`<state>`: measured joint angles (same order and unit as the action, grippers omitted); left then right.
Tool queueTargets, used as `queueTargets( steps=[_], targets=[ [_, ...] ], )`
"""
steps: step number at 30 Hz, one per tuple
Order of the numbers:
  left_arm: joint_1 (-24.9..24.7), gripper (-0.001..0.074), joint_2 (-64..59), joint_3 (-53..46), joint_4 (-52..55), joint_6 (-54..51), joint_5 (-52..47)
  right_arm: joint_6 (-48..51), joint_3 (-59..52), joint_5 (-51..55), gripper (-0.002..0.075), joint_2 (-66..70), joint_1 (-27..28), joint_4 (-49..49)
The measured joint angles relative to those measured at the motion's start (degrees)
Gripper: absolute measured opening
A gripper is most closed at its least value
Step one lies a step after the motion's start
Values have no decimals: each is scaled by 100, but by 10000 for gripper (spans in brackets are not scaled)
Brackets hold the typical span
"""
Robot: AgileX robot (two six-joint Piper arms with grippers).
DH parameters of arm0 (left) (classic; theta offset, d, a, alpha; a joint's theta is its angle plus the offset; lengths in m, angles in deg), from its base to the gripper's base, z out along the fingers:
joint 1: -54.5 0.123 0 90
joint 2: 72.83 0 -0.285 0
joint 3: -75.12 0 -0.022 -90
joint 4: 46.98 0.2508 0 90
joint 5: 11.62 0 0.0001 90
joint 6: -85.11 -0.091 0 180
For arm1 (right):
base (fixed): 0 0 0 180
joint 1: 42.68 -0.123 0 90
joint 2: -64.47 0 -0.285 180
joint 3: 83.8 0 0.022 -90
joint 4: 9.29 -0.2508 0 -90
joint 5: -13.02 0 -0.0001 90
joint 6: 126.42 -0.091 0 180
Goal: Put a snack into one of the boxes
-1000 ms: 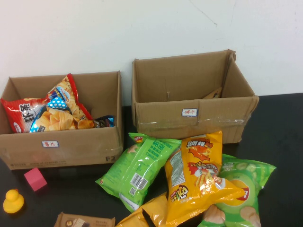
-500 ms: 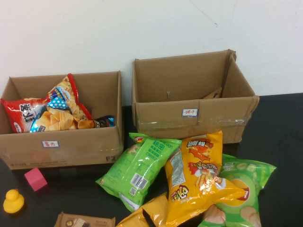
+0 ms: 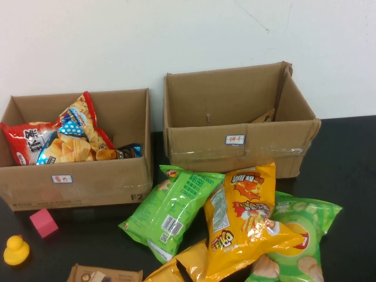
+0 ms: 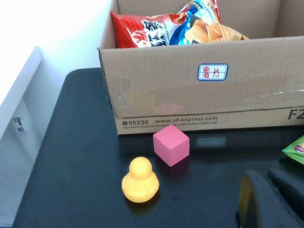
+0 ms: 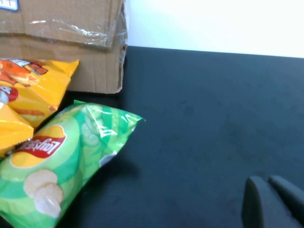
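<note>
Two brown cardboard boxes stand at the back of the black table. The left box [image 3: 94, 183] holds a red snack bag [image 3: 26, 141] and a chip bag [image 3: 73, 135]; it also shows in the left wrist view [image 4: 156, 90]. The right box [image 3: 270, 147] holds a brown item. Loose snacks lie in front of it: a green bag [image 3: 170, 211], a yellow bag [image 3: 247, 217] and a green Lay's bag [image 3: 302, 232], which also shows in the right wrist view [image 5: 52, 166]. My left gripper [image 4: 265, 174] is shut and empty near the left box. My right gripper [image 5: 266, 180] is shut and empty over bare table, right of the Lay's bag.
A pink cube [image 3: 44, 222] and a yellow rubber duck [image 3: 16, 249] sit in front of the left box. A brown packet [image 3: 106, 274] and another yellow bag [image 3: 179, 267] lie at the front edge. A white wall runs behind the boxes.
</note>
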<state>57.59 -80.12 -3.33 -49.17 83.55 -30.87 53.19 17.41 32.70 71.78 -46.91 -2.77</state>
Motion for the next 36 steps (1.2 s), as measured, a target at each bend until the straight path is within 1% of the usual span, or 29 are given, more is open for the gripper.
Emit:
queueTargets(
  steps=[4, 6, 8, 12, 16, 20, 25, 29, 32, 34, 36],
  targets=[
    [0, -1, 0, 0, 0, 0, 0, -20, 0, -244, -1, 0, 0, -240],
    [0, -1, 0, 0, 0, 0, 0, -142, 211, -231, -1, 0, 0, -434],
    [0, -1, 0, 0, 0, 0, 0, -217, 645, -71, -1, 0, 0, -402],
    [0, -1, 0, 0, 0, 0, 0, -242, 1566, 8, -1, 53, 0, 53],
    [0, -2, 0, 0, 0, 0, 0, -56, 2198, 23, -1, 492, 0, 165],
    [0, -2, 0, 0, 0, 0, 0, 277, 2351, 39, -1, 1178, 0, 153],
    [0, -2, 0, 0, 0, 0, 0, 1357, 2599, 502, -1, 2424, 0, -213],
    [0, -2, 0, 0, 0, 0, 0, 2257, 3086, 938, -1, 3589, -22, -774],
    [0, -2, 0, 0, 0, 0, -7, 2683, 3423, 1112, 4, 4405, -228, -1219],
    [0, -2, 0, 0, 0, 0, -7, 2805, 3645, 1201, 34, 4961, -448, -1314],
    [0, -2, 0, 0, 0, 0, -7, 2855, 3895, 1239, 111, 5507, -757, -1343]
  ],
)
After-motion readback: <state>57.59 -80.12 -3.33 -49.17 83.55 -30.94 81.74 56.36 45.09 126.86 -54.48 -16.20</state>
